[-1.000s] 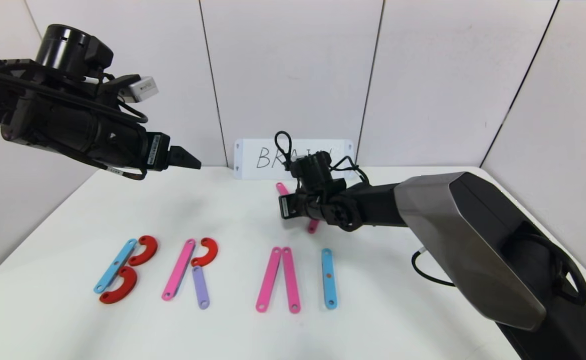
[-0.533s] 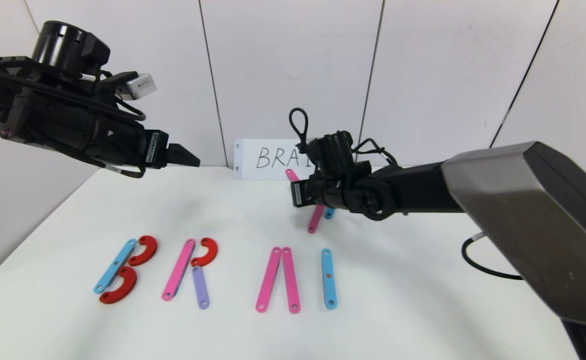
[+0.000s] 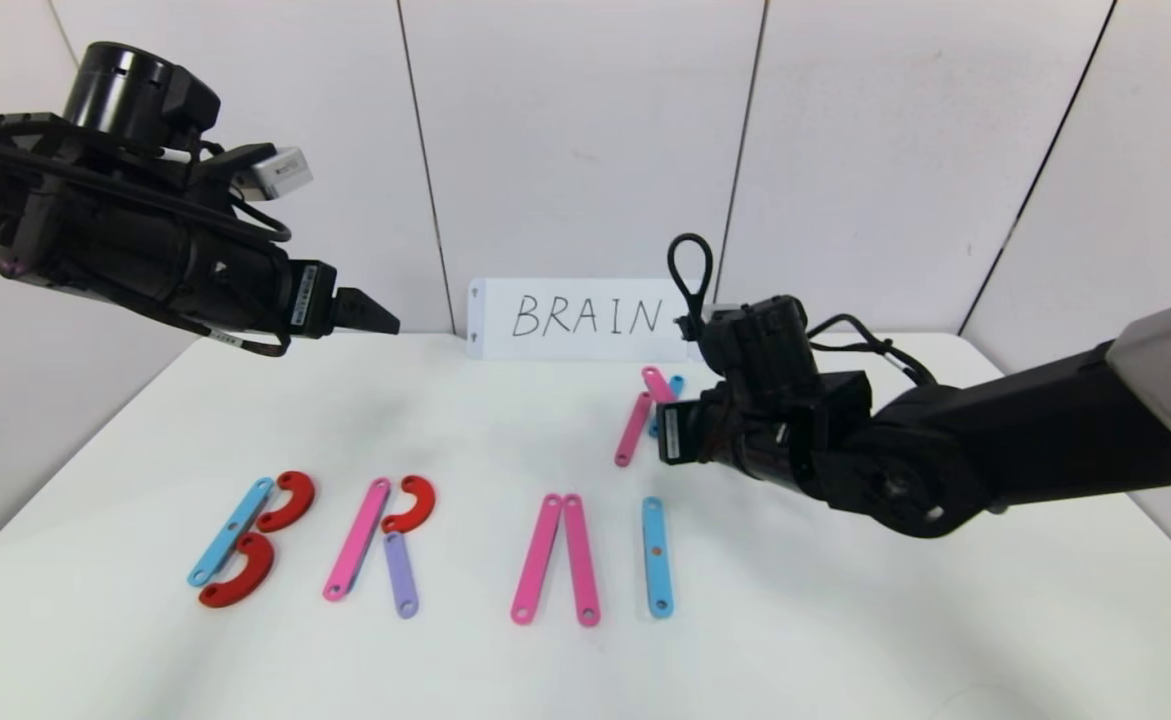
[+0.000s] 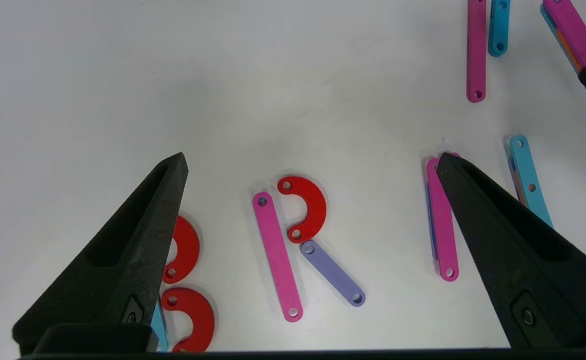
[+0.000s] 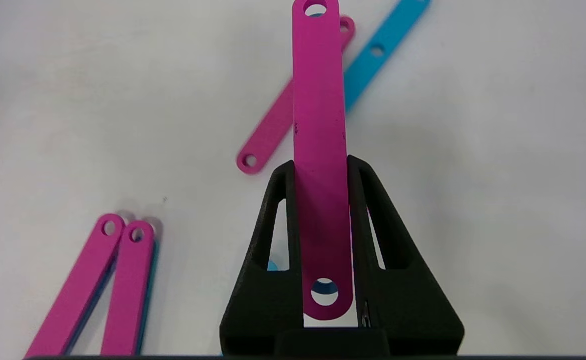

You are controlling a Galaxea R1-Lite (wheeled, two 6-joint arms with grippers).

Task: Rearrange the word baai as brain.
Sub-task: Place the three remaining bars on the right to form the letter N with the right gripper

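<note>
The word lies in a row on the near half of the white table [image 3: 845, 620]. It has a B of a blue strip [image 3: 231, 531] and two red curves [image 3: 290, 500]. An R follows, made of a pink strip [image 3: 356, 553], a red curve [image 3: 413, 503] and a purple strip [image 3: 400, 574]. Two pink strips [image 3: 555, 560] lean together, then a blue strip [image 3: 656, 557] stands alone. My right gripper [image 5: 320, 167] is shut on another pink strip [image 5: 319, 100], lifted above the table behind the blue strip. My left gripper [image 4: 313, 157] hangs open and empty high over the R.
A loose pink strip [image 3: 632, 428] and a loose blue strip [image 3: 677, 384] lie on the table under and beside the held one. A white card [image 3: 585, 318] with BRAIN handwritten on it stands against the back wall. White walls close in the table.
My right arm has swung to the right with the pink strip in its grip, uncovering the whole card and the two loose strips. The left arm has stayed put.
</note>
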